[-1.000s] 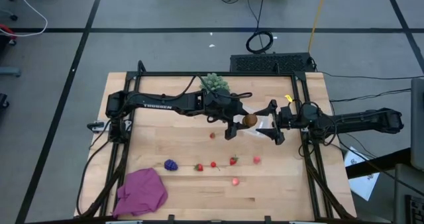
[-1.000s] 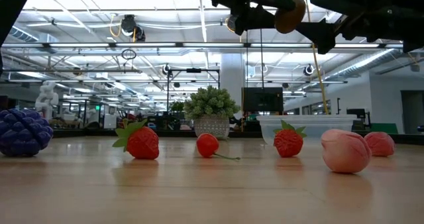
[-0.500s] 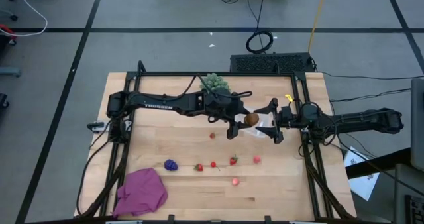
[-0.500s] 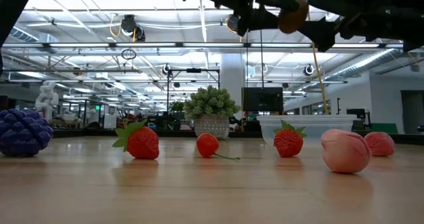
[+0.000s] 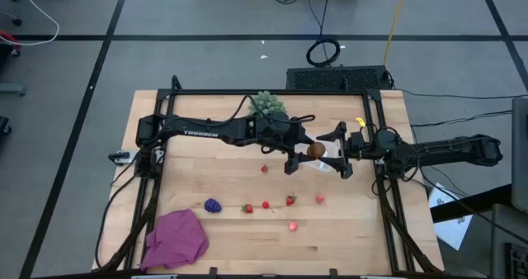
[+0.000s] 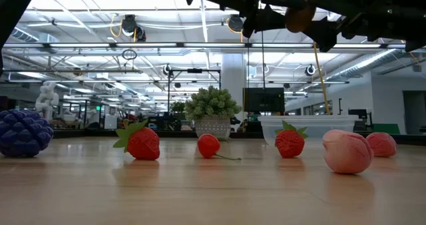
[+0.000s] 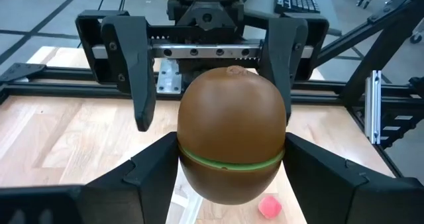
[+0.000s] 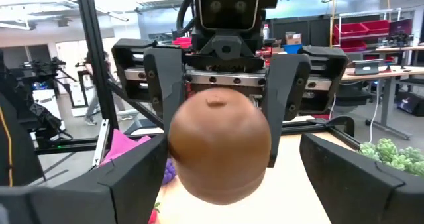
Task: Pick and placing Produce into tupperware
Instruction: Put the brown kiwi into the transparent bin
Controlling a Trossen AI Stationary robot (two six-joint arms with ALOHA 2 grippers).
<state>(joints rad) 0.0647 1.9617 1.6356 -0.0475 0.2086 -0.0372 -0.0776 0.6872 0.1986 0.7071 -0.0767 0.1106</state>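
Note:
My left gripper [image 5: 305,153] reaches across the table's middle and is shut on the brown kiwi [image 5: 315,150], high above the table in the low view [image 6: 299,17]. My right gripper [image 5: 332,151] faces it from the right, open; its fingers stand on either side of the kiwi [image 8: 218,148], and I see no touch. The clear tupperware [image 5: 328,161] rests on the table below both grippers. The purple cluster [image 5: 213,205] and several red pieces [image 5: 290,200] lie on the near half of the table. My left gripper pinches the kiwi by its two sides [image 7: 189,164], near its green seam, between both fingers [image 7: 156,177]. The fingers lie about level and point toward the table's right edge. The kiwi is lifted clear, above the tupperware's middle.
A green spiky ball [image 5: 268,103] sits near the far edge behind the left arm. The magenta cloth [image 5: 175,238] lies at the near left corner. One small red piece [image 5: 264,168] lies left of the tupperware. A dark frame [image 5: 388,205] borders the table.
My left gripper has carried the kiwi a little toward the table's right edge, nearer to the open right gripper. The hold has stayed the same.

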